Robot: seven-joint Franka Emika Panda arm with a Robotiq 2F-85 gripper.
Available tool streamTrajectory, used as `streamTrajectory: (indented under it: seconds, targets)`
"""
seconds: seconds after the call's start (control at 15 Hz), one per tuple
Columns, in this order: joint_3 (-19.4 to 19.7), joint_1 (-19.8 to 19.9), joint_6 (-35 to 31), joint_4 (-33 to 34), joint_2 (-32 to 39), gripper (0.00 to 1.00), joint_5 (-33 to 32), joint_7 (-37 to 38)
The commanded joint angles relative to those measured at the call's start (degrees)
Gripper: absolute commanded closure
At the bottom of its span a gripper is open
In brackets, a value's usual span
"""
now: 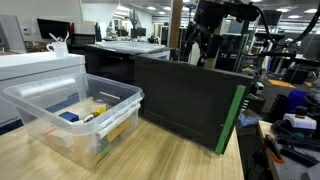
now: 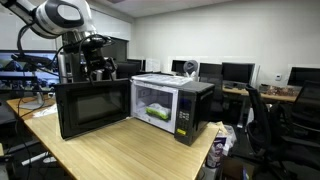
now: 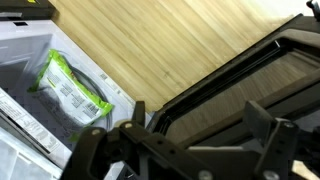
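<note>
claw: the claw point(image 2: 97, 68) is open, its fingers spread wide with nothing between them; the wrist view shows the claw point(image 3: 180, 160) low in the frame.
claw position: it hangs over the top edge of the microwave door point(image 2: 95, 108). in an exterior view the claw point(image 1: 197, 52) is above and behind the door point(image 1: 190, 95). i cannot tell if it touches the door.
door: dark and upright, swung fully open to one side of the microwave point(image 2: 175, 105).
microwave: a black box on the wooden bench point(image 2: 120, 150), its mouth open.
inside the microwave: a green and white packet point(image 2: 157, 112) lies flat on the floor of the opening. the wrist view shows the packet point(image 3: 72, 85) just beside the door's hinge side.
bin: in an exterior view a clear plastic bin point(image 1: 40, 125) sits on the bench, on the far side of the open door from the microwave's mouth.
in the bin: a blue item point(image 1: 68, 116) and a yellow item point(image 1: 97, 110), lying close together.
</note>
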State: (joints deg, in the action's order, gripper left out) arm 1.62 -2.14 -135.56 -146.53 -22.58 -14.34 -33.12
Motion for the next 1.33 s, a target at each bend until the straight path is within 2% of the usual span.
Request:
streamTrajectory:
  seconds: [0.0,0.2,0.4,0.6,0.8,0.93,1.07,1.2,1.27]
  targets:
    - [0.97,-0.15,-0.71,-1.24,-1.96,0.0,-0.72,0.62]
    - [3.31,0.33,0.07,-0.86,-2.47,0.0,0.56,-0.71]
    - [8.15,0.59,3.52,0.77,-1.7,0.0,4.98,-2.96]
    - [12.14,0.15,9.14,3.1,-0.04,0.0,11.24,-6.03]
    - [15.73,-0.24,17.8,7.13,2.59,0.0,19.9,-12.14]
    - [17.08,0.44,23.22,10.64,5.75,0.0,25.77,-15.51]
    - [17.18,1.45,26.33,13.0,8.22,0.0,29.53,-15.82]
    - [16.49,2.65,27.68,14.79,10.13,0.0,31.28,-14.1]
    - [15.21,3.27,25.69,12.21,7.48,0.0,29.44,-14.11]
